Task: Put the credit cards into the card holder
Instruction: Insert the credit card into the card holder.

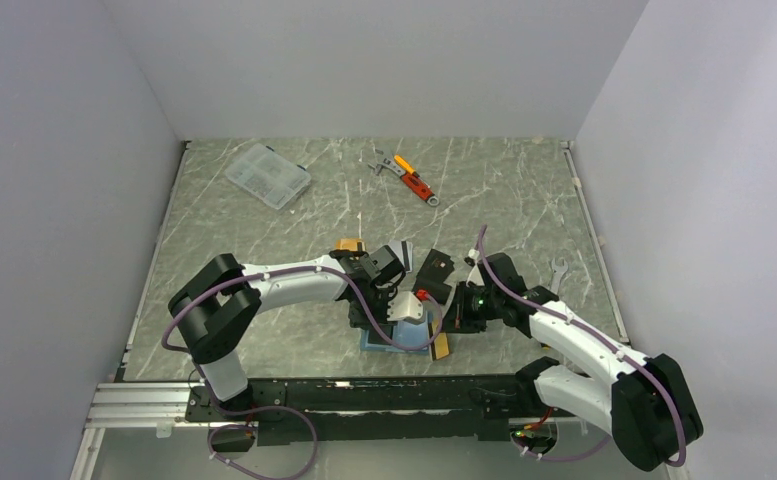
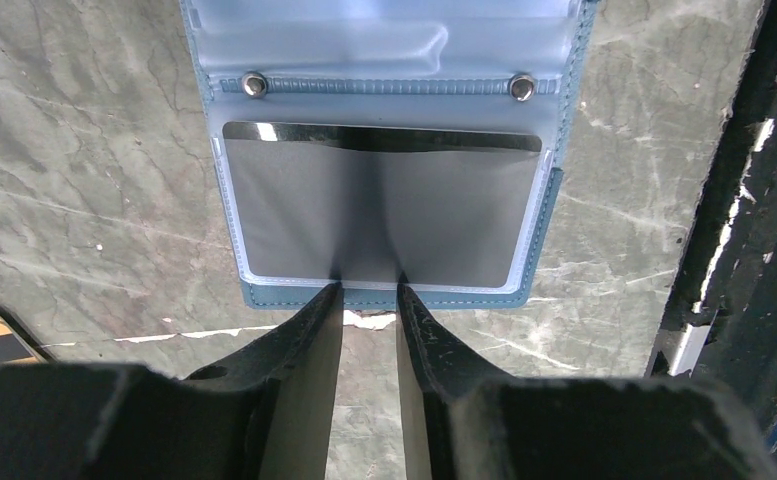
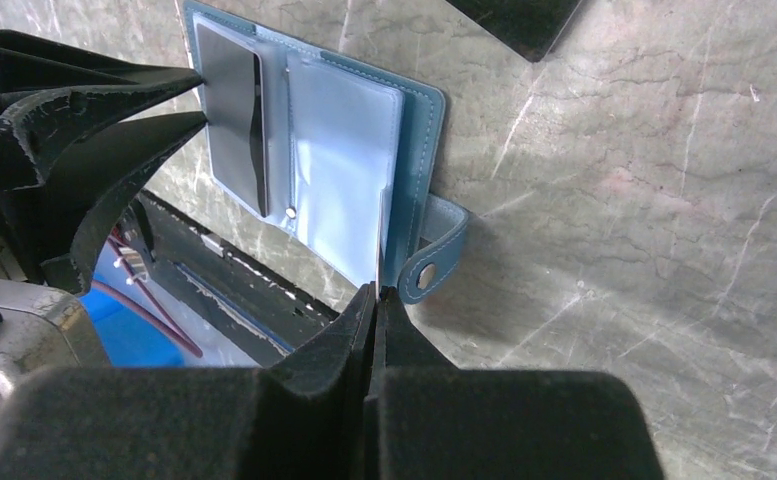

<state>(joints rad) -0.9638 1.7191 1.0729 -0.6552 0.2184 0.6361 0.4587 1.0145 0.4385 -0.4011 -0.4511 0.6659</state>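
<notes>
The teal card holder lies open near the table's front edge. In the left wrist view, the holder has a silver-grey card in its clear pocket. My left gripper is slightly open, its tips at the holder's left edge with nothing between them. My right gripper is shut on an orange-gold card at the holder's right end, beside the snap strap. The card also shows there. Another orange-gold card lies behind the left arm. A dark card lies behind the holder.
A clear organiser box sits at the back left. An orange-handled tool lies at the back centre and a wrench at the right. The black base rail runs along the near edge, close to the holder.
</notes>
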